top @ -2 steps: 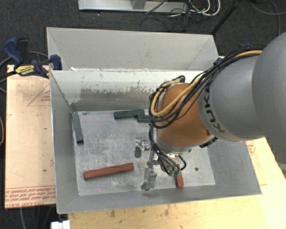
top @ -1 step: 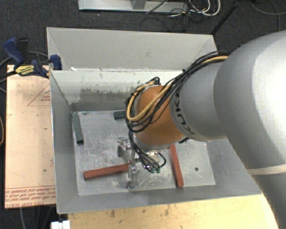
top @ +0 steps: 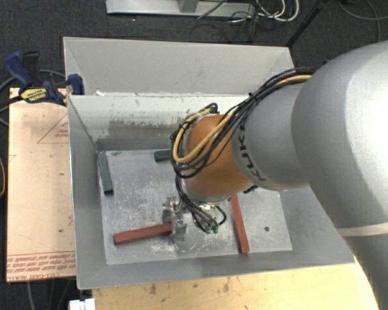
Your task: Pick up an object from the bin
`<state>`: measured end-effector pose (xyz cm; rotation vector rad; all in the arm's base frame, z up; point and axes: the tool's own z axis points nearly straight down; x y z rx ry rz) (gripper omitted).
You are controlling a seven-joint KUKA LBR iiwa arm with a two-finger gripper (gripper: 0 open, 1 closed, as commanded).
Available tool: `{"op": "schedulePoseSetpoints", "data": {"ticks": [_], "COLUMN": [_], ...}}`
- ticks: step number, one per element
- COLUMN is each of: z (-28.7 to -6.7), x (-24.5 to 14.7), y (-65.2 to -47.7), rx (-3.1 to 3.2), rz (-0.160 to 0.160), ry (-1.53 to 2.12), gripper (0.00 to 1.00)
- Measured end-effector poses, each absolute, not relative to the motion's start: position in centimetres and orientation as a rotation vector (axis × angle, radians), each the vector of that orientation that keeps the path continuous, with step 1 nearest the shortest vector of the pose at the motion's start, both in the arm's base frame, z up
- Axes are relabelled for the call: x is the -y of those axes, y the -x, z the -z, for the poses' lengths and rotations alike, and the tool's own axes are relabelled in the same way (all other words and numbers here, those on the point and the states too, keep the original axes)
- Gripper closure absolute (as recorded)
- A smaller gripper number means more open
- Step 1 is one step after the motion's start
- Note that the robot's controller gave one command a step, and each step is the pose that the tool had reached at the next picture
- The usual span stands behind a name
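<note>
Camera view: red bar (top: 142,234) left of hand (top: 177,223)

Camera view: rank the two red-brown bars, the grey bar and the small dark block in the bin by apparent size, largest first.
1-2. Front red-brown bar and right red-brown bar: look alike; the arm may hide the right one's upper end.
3. Grey bar.
4. Small dark block.

The arm (top: 336,141) runs off the right edge. Its orange wrist cover (top: 210,163) hides the top end of the right red bar (top: 240,231).
</note>
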<state>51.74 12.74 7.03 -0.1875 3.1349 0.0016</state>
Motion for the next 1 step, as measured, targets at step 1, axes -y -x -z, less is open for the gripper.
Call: {"op": "schedulePoseSetpoints", "data": {"ticks": [1], "z": [-21.73], "x": [-14.10], "y": [-54.69], "rx": [-3.125], "rz": [-0.005], "ry": [0.185], "gripper": [1.00]}}
